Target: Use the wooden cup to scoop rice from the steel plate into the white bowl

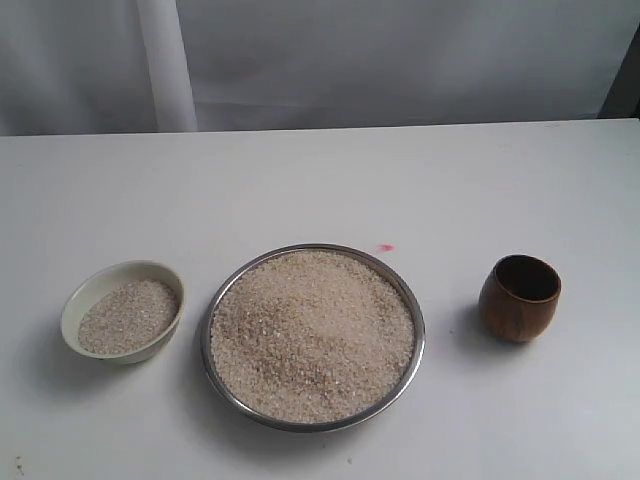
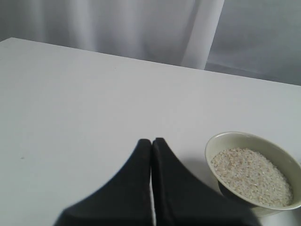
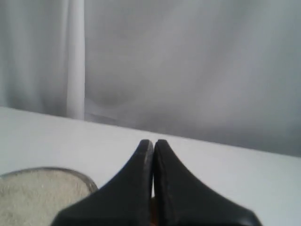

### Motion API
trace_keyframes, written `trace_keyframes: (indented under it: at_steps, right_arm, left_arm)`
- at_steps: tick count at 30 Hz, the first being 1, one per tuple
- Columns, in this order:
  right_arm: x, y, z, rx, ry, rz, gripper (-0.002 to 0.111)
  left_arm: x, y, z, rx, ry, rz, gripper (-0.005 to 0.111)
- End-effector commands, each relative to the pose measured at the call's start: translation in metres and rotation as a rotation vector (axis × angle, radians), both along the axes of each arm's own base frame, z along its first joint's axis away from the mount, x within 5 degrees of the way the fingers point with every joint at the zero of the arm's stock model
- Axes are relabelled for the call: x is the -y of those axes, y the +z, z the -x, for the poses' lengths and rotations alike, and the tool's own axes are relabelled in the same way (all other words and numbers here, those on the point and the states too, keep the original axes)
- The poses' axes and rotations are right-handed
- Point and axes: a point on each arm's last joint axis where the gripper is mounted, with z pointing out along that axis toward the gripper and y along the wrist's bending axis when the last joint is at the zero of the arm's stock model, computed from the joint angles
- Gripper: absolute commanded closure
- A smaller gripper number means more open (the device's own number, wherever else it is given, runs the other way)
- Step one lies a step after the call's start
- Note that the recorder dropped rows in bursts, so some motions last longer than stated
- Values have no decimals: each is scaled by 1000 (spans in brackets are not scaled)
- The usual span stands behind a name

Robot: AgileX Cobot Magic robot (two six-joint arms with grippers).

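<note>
On white worktop (image 1: 320, 180), three vessels in row. Centre: steel plate (image 1: 300, 426), heaped with rice (image 1: 312, 335) nearly to rim. Left of it, close but apart: white bowl (image 1: 150, 350) with shallow layer of grains inside. Right of plate: wooden cup (image 1: 519, 298), upright, standing alone, inside dark. State of left end effector (image 2: 151, 141): clenched tight, grasping nothing, bowl near it. Same for right end effector (image 3: 153, 142) — clenched, nothing held, plate edge with grains in its wrist view
</note>
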Motion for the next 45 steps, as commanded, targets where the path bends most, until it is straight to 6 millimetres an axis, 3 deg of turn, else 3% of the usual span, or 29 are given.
trace_keyframes:
  at_steps: [1, 8, 20, 23, 27, 30, 31, 33, 35, 38, 45]
  right_arm:
    - [0, 13, 2, 150, 0, -50, 108]
    - [1, 17, 3, 184, 2, -67, 108]
    - [0, 7, 0, 64, -1, -70, 108]
    - [-1, 29, -6, 71, -2, -66, 108]
    - [-11, 69, -35, 36, 1, 24, 108]
    - [-30, 86, -91, -74, 24, 48, 108]
    - [-38, 79, -112, -97, 48, 30, 108]
    - [-48, 56, -135, -152, 77, 58, 108]
    - [-53, 31, -144, -192, 98, 59, 108]
    - [-49, 2, -134, -150, 93, 26, 108]
    - [-41, -31, -130, -216, 19, 100, 108]
  left_arm:
    - [1, 1, 0, 8, -8, 7, 107]
    - [1, 1, 0, 8, -8, 7, 107]
    - [1, 1, 0, 8, -8, 7, 107]
    - [1, 1, 0, 8, -8, 7, 107]
    - [1, 1, 0, 8, -8, 7, 107]
    - [1, 1, 0, 8, -8, 7, 107]
    - [1, 1, 0, 8, -8, 7, 107]
    - [1, 1, 0, 8, -8, 7, 107]
    - [1, 1, 0, 8, -8, 7, 107]
    - [1, 1, 0, 8, -8, 7, 107]
    - [1, 1, 0, 8, -8, 7, 107]
